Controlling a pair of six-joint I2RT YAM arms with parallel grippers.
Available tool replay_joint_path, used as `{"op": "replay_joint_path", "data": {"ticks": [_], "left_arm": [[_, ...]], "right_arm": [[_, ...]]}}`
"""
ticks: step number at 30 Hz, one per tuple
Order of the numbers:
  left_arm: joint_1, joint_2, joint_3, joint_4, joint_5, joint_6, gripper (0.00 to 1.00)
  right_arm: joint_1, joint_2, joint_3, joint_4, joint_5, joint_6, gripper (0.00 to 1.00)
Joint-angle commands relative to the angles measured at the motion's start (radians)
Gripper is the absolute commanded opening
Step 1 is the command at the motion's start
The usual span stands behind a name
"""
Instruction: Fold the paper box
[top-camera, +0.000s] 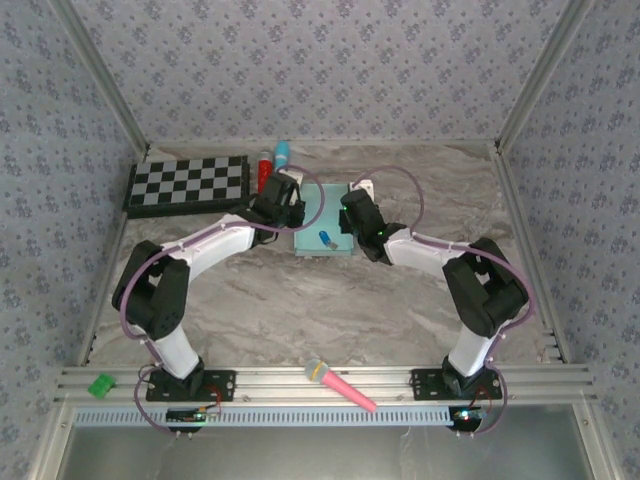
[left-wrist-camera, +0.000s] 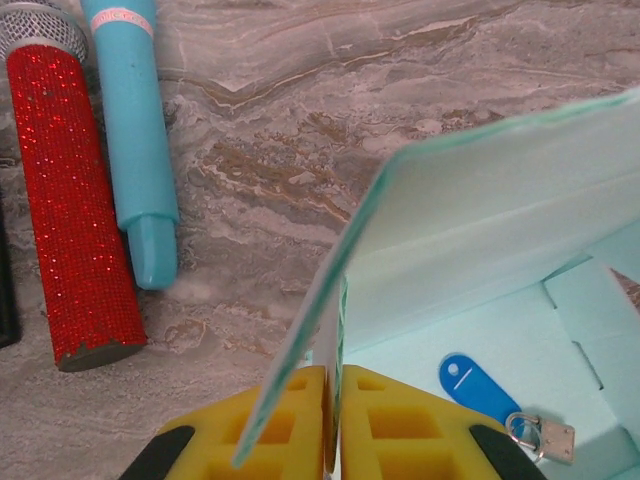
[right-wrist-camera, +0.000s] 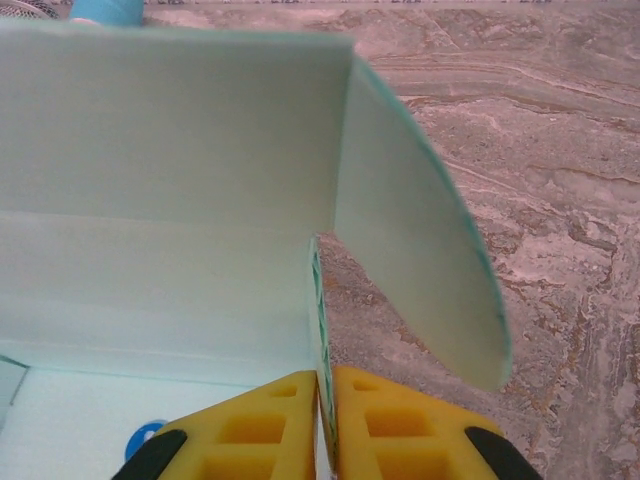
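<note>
Table (top-camera: 330, 310) viewed from above, behind arm bases (top-camera: 185, 385) at frame bottom. Wrist views held close, low; paper box (top-camera: 318, 212) shared by all.

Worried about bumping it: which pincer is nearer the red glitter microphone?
Left. The left pincer grips the paper box beside the red microphone; the right pincer holds its opposite wall.

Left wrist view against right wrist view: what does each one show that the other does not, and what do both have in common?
Left wrist view: the red glitter microphone handle and a small metal padlock beside the blue tag. Right wrist view: a rounded flap of the paper box, curving right of the right pincer. Shared: mint card walls, a yellow pincer shut on a card edge (each pincer in its own view), the marble table, the cyan tube.
</note>
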Motion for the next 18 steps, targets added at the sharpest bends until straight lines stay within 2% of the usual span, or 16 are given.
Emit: {"op": "replay_joint_path", "data": {"ticks": [1, 12, 18], "left_arm": [[-0.001, 0.009, -0.014, 0.048, -0.004, -0.03, 0.13], [0.001, 0.017, -0.041, 0.088, 0.012, -0.065, 0.2], [0.001, 0.02, -0.044, 0.091, 0.019, -0.078, 0.2]], "right_arm": [[0.014, 0.017, 0.038, 0.016, 0.029, 0.023, 0.13], [0.027, 0.026, 0.032, 0.035, 0.061, 0.051, 0.13], [0.045, 0.032, 0.028, 0.045, 0.1, 0.067, 0.13]]}}
